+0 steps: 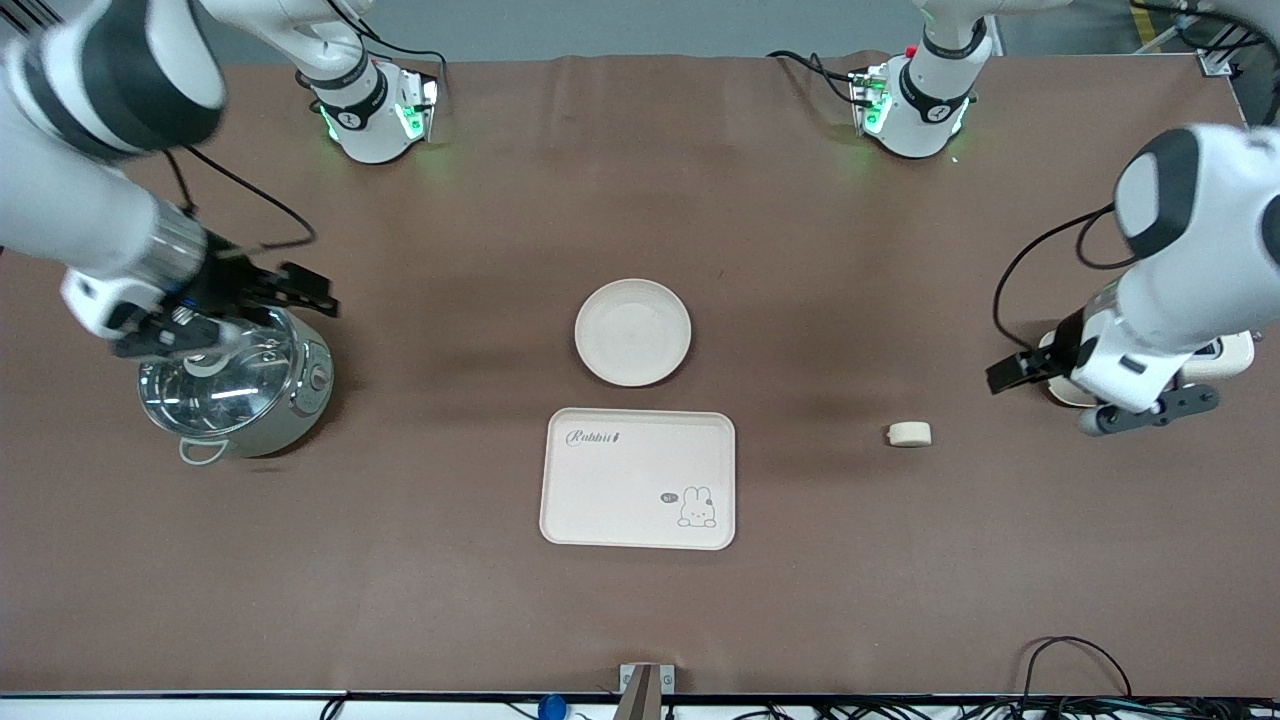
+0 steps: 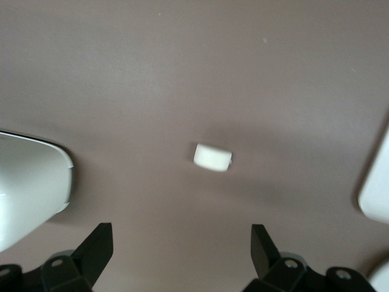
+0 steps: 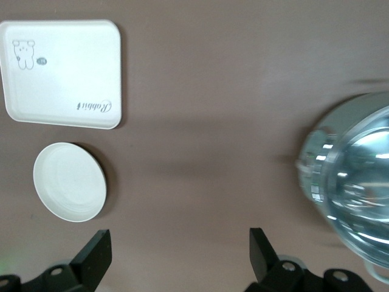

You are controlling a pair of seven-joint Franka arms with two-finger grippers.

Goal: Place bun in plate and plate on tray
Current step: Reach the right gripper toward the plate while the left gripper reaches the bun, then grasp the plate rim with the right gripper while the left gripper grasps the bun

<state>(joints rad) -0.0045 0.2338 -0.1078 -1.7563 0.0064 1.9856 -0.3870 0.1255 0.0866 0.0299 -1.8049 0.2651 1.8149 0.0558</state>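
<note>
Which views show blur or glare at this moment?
Front view: the right arm's upper link is smeared near the frame's corner, and the pot's glass lid carries bright reflections. Right wrist view: that lid is streaked and glaring. Left wrist view: the bun looks slightly soft-edged.

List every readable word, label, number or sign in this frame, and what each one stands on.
"Rabbit" in script: on the tray, in one corner; it shows again in the right wrist view.
Small speech bubble beside the tray's rabbit drawing: too small to read.
The plate, bun and pot: no readable text.
</note>
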